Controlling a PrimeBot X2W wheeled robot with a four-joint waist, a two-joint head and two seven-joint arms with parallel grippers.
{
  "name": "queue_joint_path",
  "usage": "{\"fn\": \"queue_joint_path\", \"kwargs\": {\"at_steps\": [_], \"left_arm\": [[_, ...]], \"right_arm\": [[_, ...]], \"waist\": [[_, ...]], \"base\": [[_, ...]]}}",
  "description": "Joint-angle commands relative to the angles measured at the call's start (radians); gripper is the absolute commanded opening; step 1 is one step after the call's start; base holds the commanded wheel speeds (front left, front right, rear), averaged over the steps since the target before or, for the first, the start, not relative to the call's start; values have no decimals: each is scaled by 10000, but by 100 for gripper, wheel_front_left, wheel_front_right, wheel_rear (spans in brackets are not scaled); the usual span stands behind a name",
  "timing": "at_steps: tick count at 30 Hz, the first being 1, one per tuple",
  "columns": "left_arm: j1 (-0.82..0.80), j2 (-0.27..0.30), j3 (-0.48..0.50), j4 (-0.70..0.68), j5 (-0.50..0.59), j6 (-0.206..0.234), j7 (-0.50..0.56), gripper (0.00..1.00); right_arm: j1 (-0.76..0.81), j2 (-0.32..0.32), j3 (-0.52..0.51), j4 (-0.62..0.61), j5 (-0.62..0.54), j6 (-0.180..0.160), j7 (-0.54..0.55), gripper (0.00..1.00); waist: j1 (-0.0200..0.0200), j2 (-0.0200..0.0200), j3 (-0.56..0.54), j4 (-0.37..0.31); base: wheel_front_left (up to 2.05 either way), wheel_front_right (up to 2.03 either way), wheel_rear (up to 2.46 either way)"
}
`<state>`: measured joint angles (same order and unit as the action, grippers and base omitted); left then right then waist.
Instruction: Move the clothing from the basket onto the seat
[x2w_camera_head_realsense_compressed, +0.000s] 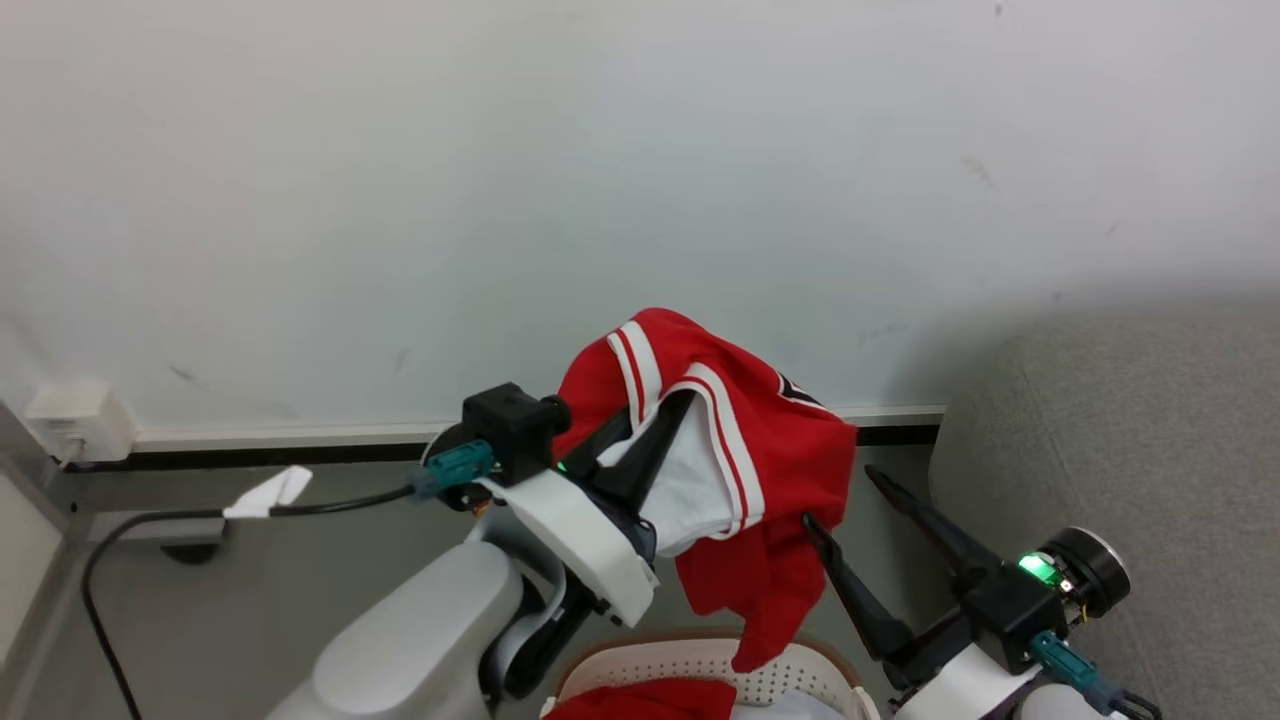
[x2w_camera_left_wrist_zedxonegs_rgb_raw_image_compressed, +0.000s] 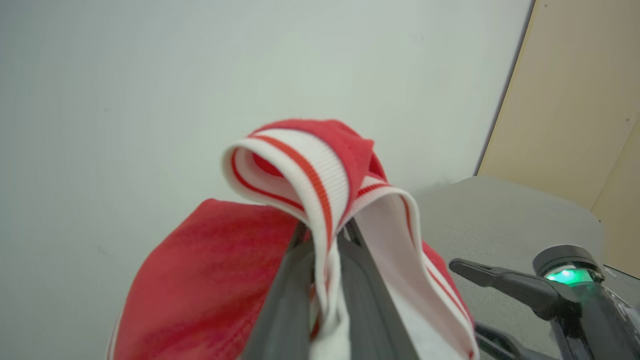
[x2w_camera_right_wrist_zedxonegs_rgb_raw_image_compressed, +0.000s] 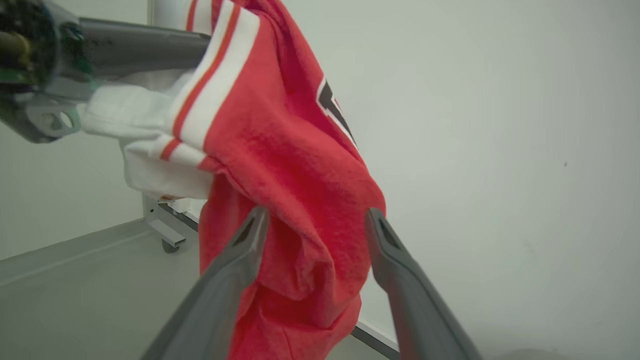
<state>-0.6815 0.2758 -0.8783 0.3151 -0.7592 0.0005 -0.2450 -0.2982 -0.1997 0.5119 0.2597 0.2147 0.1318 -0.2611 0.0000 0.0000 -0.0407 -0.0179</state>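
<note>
Left gripper (x2w_camera_left_wrist_zedxonegs_rgb_raw_image_compressed: 325, 232), we find, is clenched on 1 red jersey (x2w_camera_head_realsense_compressed: 760, 440), held above the basket (x2w_camera_head_realsense_compressed: 690, 662), left of the seat (x2w_camera_head_realsense_compressed: 1120, 420). Right gripper (x2w_camera_head_realsense_compressed: 839, 495) stands spread and empty, its 2 fingers just beside that jersey.

A black cable (x2w_camera_head_realsense_compressed: 350, 501) with a white tag (x2w_camera_head_realsense_compressed: 268, 492) trails over the grey floor (x2w_camera_head_realsense_compressed: 300, 580) below a pale wall (x2w_camera_head_realsense_compressed: 600, 150).

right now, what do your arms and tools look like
Both arms are pale grey with white wrist shells. The left tool and right tool each have two long dark fingers, a black block and a teal plug. A green light glows on the right wrist.
</note>
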Motion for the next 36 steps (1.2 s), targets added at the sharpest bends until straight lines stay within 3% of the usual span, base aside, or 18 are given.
{"fn": "queue_joint_path", "kwargs": {"at_steps": [1,14,21,29,30,31,36], "left_arm": [[-21,-120,-83,21,134,-72,36,0],[215,-990,-1115,313,188,-532,338,0],[245,-1123,-1519,264,214,-727,607,0],[344,-1102,-1756,358,68,-804,810,0],[339,-1099,-1749,373,59,-807,801,0],[332,-1090,-1729,389,29,-799,784,0],[355,-983,-1536,519,-80,-686,639,0]], "right_arm": [[-331,-44,139,299,-227,-21,-29,100],[-1513,21,981,2145,-432,-21,-29,100],[-1956,264,1439,3131,-55,-21,-29,100],[-2188,295,1969,3335,76,-21,-31,100],[-2221,283,2044,3350,136,-21,-31,24],[-2247,272,2122,3355,206,-21,-31,0],[-2139,133,2190,3183,599,-21,-31,0]], "waist": [[0,0,-5,238],[0,0,-178,1252],[0,0,-245,1530],[0,0,-281,1632],[0,0,-285,1628],[0,0,-288,1620],[0,0,-300,1512]], "base": [[0,0,0],[0,0,0],[0,0,0],[0,0,0],[0,0,0],[0,0,0],[0,0,0]]}}
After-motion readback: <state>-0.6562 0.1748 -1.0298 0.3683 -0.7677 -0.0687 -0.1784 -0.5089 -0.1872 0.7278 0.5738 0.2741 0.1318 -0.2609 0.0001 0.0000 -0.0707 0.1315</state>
